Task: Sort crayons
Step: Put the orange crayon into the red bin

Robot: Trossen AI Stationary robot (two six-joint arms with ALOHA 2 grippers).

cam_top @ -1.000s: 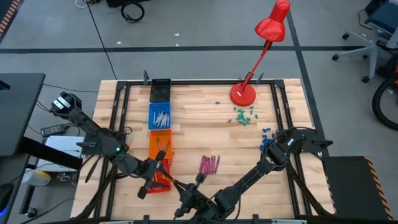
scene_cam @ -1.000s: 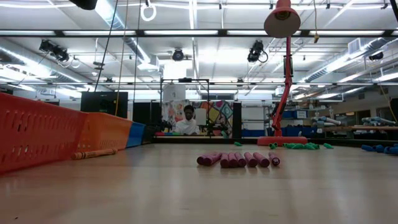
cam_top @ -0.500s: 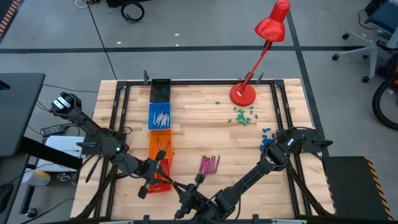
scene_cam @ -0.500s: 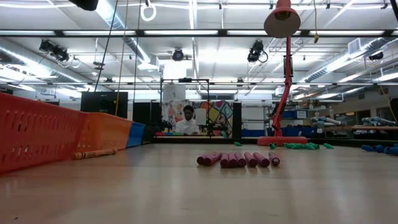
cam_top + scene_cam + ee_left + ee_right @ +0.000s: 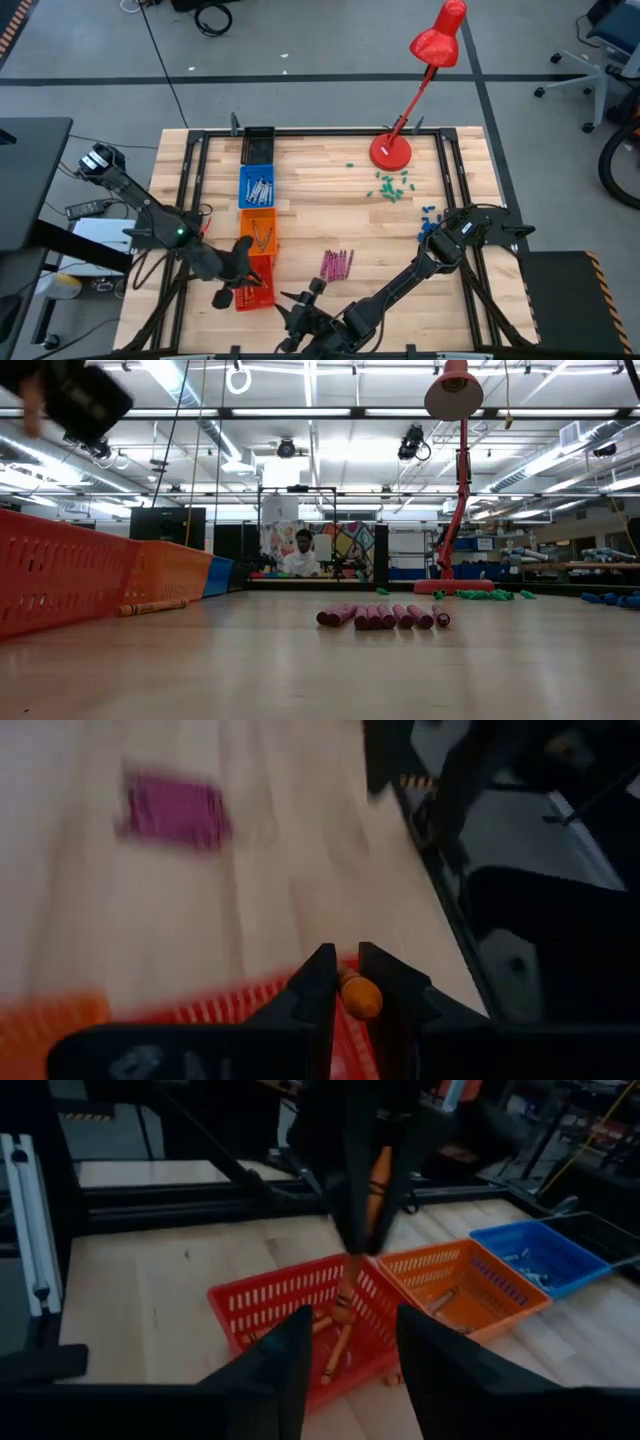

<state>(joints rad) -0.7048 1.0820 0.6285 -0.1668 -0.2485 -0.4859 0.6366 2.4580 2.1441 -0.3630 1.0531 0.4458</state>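
Since a second ago the left gripper (image 5: 346,988) has lowered above the red bin (image 5: 257,292), pinching an orange crayon (image 5: 357,994) to sort it, while the right gripper (image 5: 347,1342), fingers apart and empty, waits beside that bin.

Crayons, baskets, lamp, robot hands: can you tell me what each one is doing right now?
left gripper: shut on an orange crayon, above the red basket.
right gripper: open, empty, at the table's near edge.
red basket: holds orange crayons.
orange basket: holds a few crayons.
blue basket: holds grey crayons.
pink crayons: lying in a row on the table, unsorted.
red lamp: standing, tilted.
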